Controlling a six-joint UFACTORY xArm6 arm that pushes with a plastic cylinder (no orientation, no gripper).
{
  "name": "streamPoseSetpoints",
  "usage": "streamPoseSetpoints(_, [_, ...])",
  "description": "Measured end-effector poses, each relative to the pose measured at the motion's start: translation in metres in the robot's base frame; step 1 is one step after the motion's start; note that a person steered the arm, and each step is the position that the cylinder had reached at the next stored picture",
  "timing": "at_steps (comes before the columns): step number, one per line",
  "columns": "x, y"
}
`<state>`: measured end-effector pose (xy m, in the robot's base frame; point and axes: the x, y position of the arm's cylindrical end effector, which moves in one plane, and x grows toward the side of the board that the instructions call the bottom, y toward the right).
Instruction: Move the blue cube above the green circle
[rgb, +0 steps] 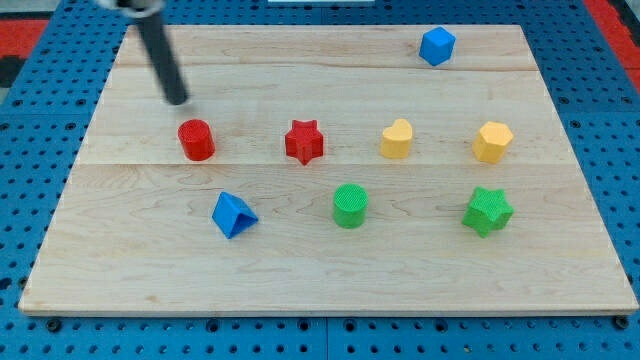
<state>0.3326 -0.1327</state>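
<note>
On the wooden board (330, 270), nothing looks done yet: the blue cube (437, 45) sits far up and to the view's right of the green cylinder (350, 205), untouched. It is compact, one corner facing the view's bottom, no clear long axis. No pincer exists; my tip (178, 100) rests far left of the green cylinder, just above the red cylinder (196, 139).

Wooden board (330, 275) on a pegboard table (40, 320), blue cube (437, 46) near the view's top right, well apart from the green circle (350, 206) at lower centre, red star (304, 142) up-left of the circle, my tip (178, 99) just above the red cylinder (196, 140) at left.
</note>
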Motion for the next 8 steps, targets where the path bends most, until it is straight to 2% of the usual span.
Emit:
streamPoseSetpoints(2, [-0.017,0.269])
streamPoseSetpoints(3, [-0.058,0.365])
streamPoseSetpoints(4, [-0.108,0.389])
streamPoseSetpoints(5, [-0.116,0.307])
streamPoseSetpoints(6, [-0.095,0.248])
streamPoseSetpoints(7, [-0.067,0.245])
streamPoseSetpoints(8, [-0.065,0.217])
